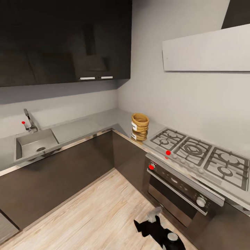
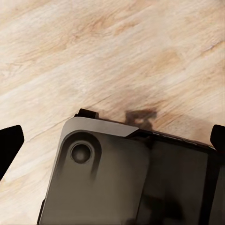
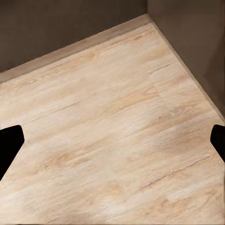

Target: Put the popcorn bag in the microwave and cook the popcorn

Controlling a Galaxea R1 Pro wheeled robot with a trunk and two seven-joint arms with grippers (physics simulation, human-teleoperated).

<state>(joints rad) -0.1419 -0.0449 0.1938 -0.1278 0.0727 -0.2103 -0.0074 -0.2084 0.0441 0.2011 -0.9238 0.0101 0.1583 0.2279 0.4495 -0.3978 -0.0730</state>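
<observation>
Left gripper (image 2: 112,140): two black fingertips (image 2: 10,140) are seen at the 9 and 3 o'clock edges of the left wrist view, set wide apart, nothing held between them; beneath lie a grey rounded robot base panel (image 2: 101,178) and pale wood plank floor (image 2: 112,51).

Right gripper (image 3: 112,140): black fingertips (image 3: 9,143) are likewise spread wide at the 9 and 3 o'clock edges of the right wrist view, nothing held; pale wood floor (image 3: 112,140) is seen below, bordered by dark brown-grey cabinet fronts (image 3: 65,23).

Black and grey arm part (image 1: 158,231): seen in the head view at 5 o'clock, low over the floor.

Crumpled tan-brown paper popcorn bag (image 1: 140,123): stands upright on the shiny grey L-shaped countertop (image 1: 86,125), near the corner, just beside the steel gas hob (image 1: 201,152) at the bag's 4 o'clock.

Built-in steel oven (image 1: 180,189): set under the hob.

Steel sink (image 1: 34,144) with tap (image 1: 29,119): at 9 o'clock, well apart from the bag.

Dark glossy wall cabinets (image 1: 66,38): at 11 o'clock.
</observation>
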